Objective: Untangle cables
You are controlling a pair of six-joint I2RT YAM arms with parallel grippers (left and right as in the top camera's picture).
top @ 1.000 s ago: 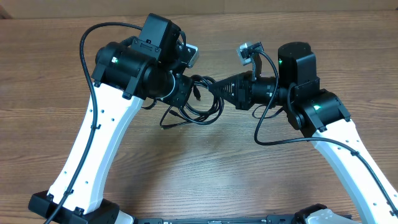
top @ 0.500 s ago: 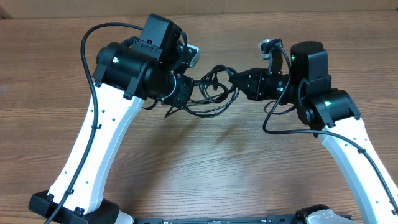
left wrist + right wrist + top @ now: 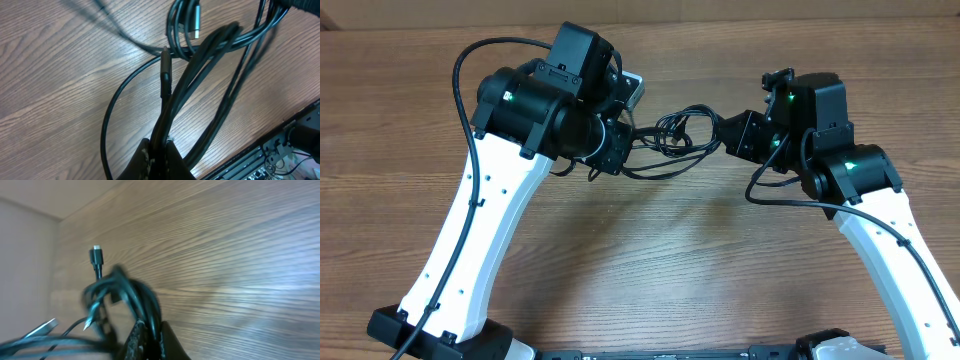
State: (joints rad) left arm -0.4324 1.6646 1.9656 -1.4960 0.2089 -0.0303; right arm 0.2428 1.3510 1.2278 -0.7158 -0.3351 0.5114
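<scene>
Light, limp thin black cables (image 3: 670, 143), upper centre, span left gripper (image 3: 157, 146) and right gripper (image 3: 148, 331), both pinched tight on strands; stiffer plug ends likely grip best.

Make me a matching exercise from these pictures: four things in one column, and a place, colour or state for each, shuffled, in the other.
1 cables
2 table
3 left gripper
4 right gripper

A brown wood
B shut on cables, right side of overhead view
C black, strung between grippers
D shut on cables, left side of overhead view

Pairs: 1-C, 2-A, 3-D, 4-B
</scene>
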